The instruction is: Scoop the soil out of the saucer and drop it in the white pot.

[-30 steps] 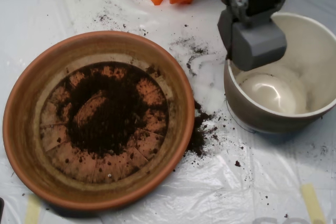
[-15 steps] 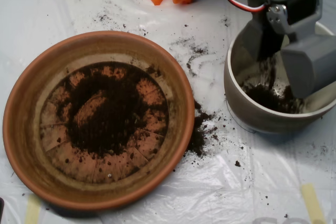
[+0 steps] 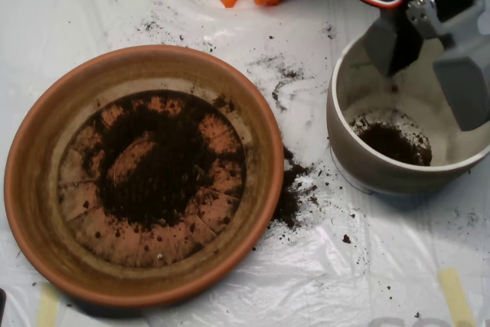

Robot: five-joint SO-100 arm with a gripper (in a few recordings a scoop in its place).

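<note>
Spread wide, tool (image 3: 432, 59) is hanging over the white pot (image 3: 360, 155), where a soil (image 3: 394, 143) pile is lying; more is sitting in the saucer (image 3: 46, 135).

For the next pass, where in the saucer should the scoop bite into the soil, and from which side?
Best guess: from straight above, into the dark middle of the soil. It lies thickest there, while the saucer shows bare grooved terracotta towards the rim. The raised rim blocks a low sideways entry, so the open scoop should descend and close around the heap.
</note>
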